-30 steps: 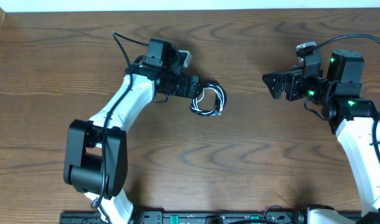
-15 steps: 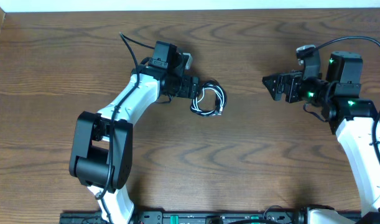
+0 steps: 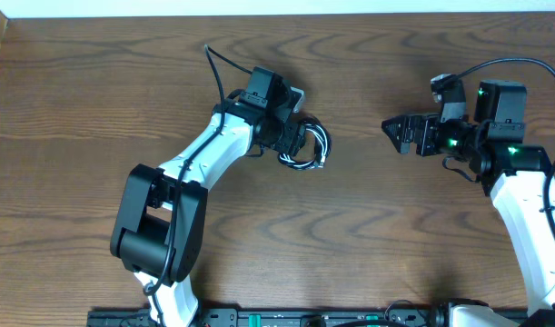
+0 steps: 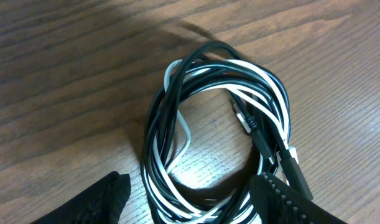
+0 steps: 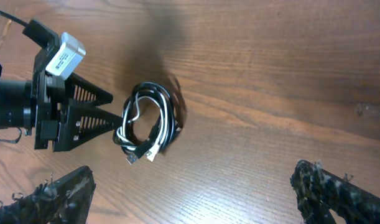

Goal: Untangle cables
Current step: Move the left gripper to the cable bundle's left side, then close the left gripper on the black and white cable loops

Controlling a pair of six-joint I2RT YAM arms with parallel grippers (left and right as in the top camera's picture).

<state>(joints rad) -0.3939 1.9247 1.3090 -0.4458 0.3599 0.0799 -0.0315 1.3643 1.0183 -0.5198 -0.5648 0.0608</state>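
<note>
Two fingers of the left gripper [image 4: 191, 186] stand partly apart astride the near rim of the cables [image 4: 278, 112], a black-and-white coil lying flat on the wooden table [image 3: 259, 236]. In the wrist view the finger at 4 o'clock is still above the strands, while the one at 8 o'clock has bare wood beside it, so no firm pinch shows. From these jaws the coil's oval stretches away toward 12 o'clock, with one small plug lying inside the loop. Seen from overhead, the coil sits at 3 o'clock of the left gripper, right at its tips. The right gripper [image 3: 391, 134], jaws wide and holding nothing, hangs well apart at 3 o'clock of the coil and faces it. The left arm is by far the nearer, and a grip on the near rim looks like the step in hand.
</note>
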